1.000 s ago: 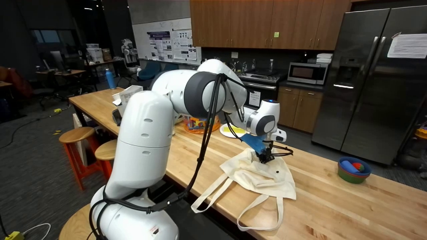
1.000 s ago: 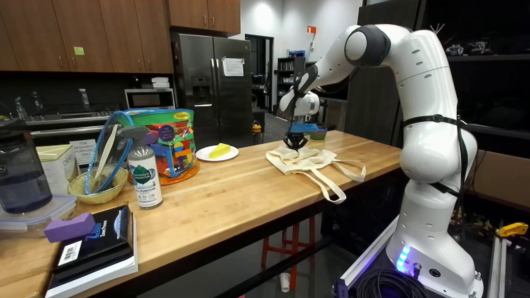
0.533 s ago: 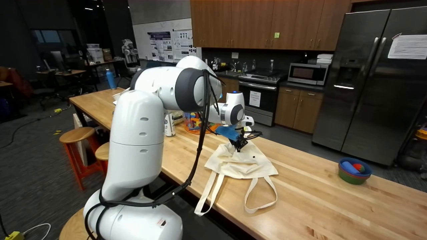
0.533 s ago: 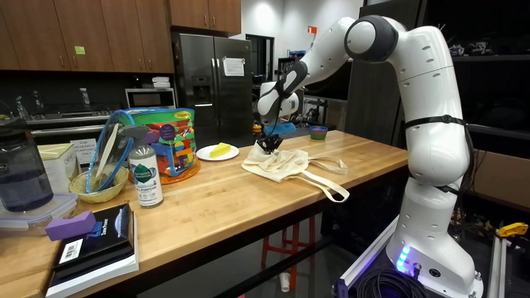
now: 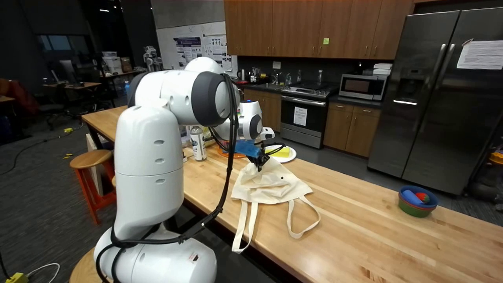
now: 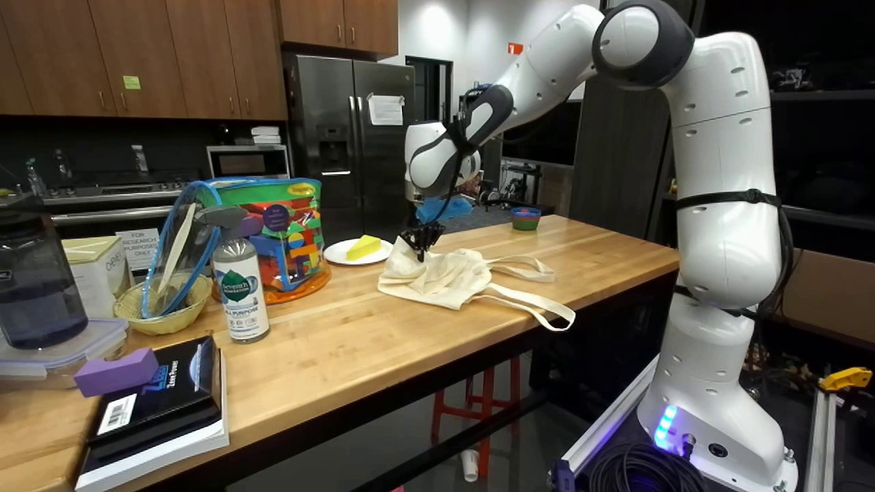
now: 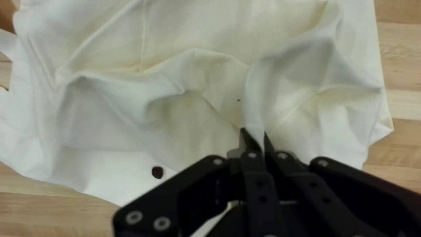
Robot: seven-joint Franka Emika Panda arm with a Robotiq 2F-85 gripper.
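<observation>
A cream cloth tote bag (image 5: 271,190) lies crumpled on the wooden table, and it also shows in an exterior view (image 6: 437,283) and the wrist view (image 7: 197,29). My gripper (image 7: 254,133) points down at the bag's far end, its jaws closed on a raised fold of the cloth. In both exterior views the gripper (image 5: 259,167) (image 6: 420,249) is low over the bag. A small dark spot (image 7: 157,172) shows on the cloth. Two strap handles (image 5: 242,222) trail toward the table's near edge. The fingertips are partly hidden by the fold.
A white plate (image 6: 335,255) with a yellow wedge (image 6: 364,247) stands close beyond the bag. A clear bag of toy blocks (image 6: 290,239), a spray bottle (image 6: 239,294) and a wicker basket (image 6: 164,321) stand farther along. Stacked bowls (image 5: 417,210) stand at the opposite end.
The gripper has moved along the table toward the plate and block bag, dragging the tote bag with it. The straps trail behind and have shifted the same way.
</observation>
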